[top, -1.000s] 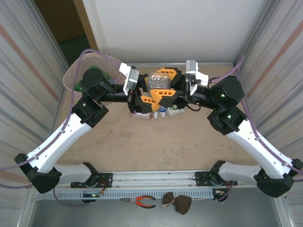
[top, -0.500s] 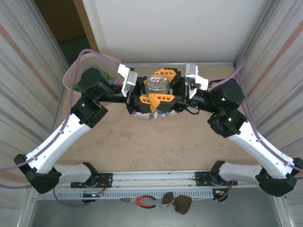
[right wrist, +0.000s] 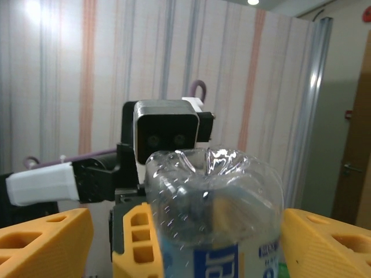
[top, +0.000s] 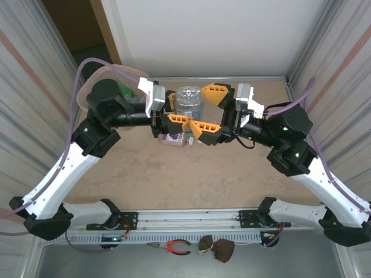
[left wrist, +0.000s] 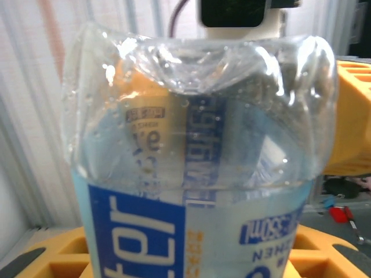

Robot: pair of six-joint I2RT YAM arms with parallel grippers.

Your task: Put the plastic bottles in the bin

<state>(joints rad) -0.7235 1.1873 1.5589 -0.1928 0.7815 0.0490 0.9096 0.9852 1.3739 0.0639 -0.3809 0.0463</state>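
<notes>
A clear plastic bottle (top: 188, 103) with a blue and white label hangs base-up above the table's far middle. My left gripper (top: 183, 109) is shut on it, one orange finger (top: 177, 120) showing at its near side. In the left wrist view the bottle (left wrist: 197, 174) sits between my fingers (left wrist: 52, 260). My right gripper (top: 210, 110) stands open just right of the bottle, its fingers (top: 214, 90) apart from it. The right wrist view shows the bottle (right wrist: 214, 214) between my wide orange fingers (right wrist: 40, 243). The pale pink bin (top: 91, 88) stands at the far left, behind my left arm.
More bottles lie on the table under the grippers, one with a purple label (top: 173, 139). Something green (top: 124, 91) shows inside the bin. Striped walls close in both sides, and a white wall stands at the back. Pliers (top: 174, 247) lie below the front rail.
My right gripper has opened and drawn back to the right, off the bottle. The left gripper has tightened on the bottle and now holds it alone.
</notes>
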